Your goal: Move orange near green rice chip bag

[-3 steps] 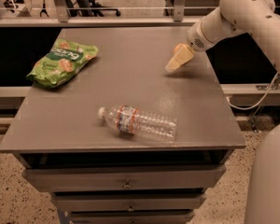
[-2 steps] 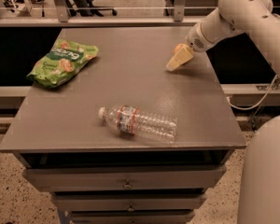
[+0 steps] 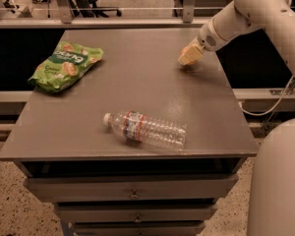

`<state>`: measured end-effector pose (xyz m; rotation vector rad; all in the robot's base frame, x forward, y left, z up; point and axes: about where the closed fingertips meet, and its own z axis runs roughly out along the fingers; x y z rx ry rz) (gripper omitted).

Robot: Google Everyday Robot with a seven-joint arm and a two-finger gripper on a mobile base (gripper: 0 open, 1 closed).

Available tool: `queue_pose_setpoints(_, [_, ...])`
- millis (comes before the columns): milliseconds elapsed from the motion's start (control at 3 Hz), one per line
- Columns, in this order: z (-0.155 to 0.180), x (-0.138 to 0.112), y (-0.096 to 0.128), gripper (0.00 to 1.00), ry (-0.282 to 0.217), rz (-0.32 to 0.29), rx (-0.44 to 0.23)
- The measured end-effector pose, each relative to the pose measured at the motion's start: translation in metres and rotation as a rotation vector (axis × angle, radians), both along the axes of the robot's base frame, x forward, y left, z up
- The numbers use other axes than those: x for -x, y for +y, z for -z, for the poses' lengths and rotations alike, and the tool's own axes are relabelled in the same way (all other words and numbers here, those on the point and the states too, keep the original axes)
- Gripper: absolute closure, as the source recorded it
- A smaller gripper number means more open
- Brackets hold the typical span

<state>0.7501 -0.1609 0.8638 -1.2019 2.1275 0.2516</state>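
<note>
- Camera view, nearest first: a water bottle [image 3: 147, 130] lies on its side on the table [image 3: 137, 87], well in front of the gripper [image 3: 189, 56] and to its left.
- The green rice chip bag [image 3: 66, 65] lies flat, far left of the gripper and well apart from it.
- The gripper hangs low over the table's far right part. I cannot tell if it is spread or closed.
- The orange seems to be in view, partly hidden, at the gripper's tip.
- Judged: firm, smooth, apt to roll; grasp across its middle.
</note>
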Motion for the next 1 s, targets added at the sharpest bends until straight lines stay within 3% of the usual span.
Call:
queue_pose_setpoints(333, [-0.039,0.026,0.026,0.96,-0.048,-0.094,-0.064])
queue_pose_setpoints(667, [-0.037,0.025,0.027,1.00,-0.044,-0.095,-0.063])
queue_pose_setpoints(1000, [-0.030,0.027,0.043,1.00,-0.031,-0.136,-0.071])
